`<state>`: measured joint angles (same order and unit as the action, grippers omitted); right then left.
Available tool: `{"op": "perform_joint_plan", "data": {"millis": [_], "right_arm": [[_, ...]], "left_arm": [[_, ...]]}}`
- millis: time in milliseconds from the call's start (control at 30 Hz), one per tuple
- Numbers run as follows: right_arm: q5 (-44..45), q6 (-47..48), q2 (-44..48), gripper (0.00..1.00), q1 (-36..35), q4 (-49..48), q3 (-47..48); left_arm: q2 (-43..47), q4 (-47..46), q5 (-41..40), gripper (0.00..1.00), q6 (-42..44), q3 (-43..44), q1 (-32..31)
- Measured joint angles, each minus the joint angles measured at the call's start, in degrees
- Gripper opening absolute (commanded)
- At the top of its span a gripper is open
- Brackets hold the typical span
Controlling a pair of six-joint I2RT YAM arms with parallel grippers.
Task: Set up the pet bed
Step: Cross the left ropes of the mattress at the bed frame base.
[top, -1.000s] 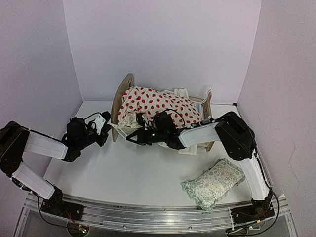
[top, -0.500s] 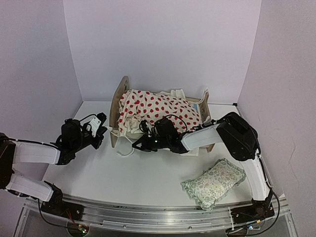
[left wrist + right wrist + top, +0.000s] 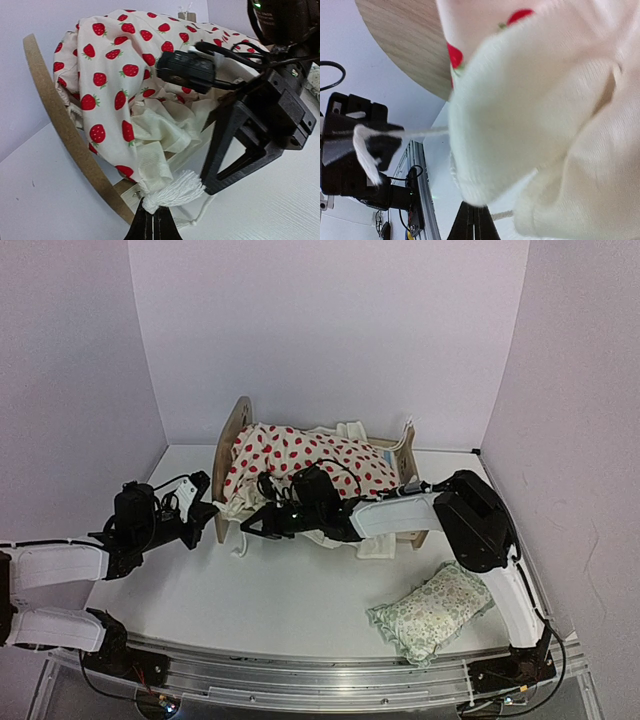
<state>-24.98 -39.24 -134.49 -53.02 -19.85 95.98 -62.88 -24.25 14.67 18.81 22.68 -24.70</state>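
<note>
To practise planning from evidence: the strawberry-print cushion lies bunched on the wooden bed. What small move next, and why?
Probably the left gripper should draw its pinched white tassel gently outward: the cream strawberry-print cushion sits heaped on the light-wood bed frame, not flat.

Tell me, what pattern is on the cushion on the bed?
The cushion is cream with red strawberries, clearest in left wrist view.
</note>
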Motion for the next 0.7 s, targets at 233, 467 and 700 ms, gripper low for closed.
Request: {"op": "perform_joint_plan", "data": {"millis": [233,467,700], "right_arm": [[-1.54,-0.48,-2.26,0.02,-0.15,-0.72,3.70],[-1.83,-0.43,-2.43,0.02,-0.15,-1.10,3.77],[-0.33,1.14,-1.81,0.02,-0.20,-3.74,1.27]], "left_arm": [[-2.14,0.26,5.42,0.00,-4.96,1.04,-1.93],[-4.65,4.63,6.62,0.00,-9.25,4.81,-3.75],[2.66,12.02,3.47,0.04,-12.62,3.66,-5.05]]}}
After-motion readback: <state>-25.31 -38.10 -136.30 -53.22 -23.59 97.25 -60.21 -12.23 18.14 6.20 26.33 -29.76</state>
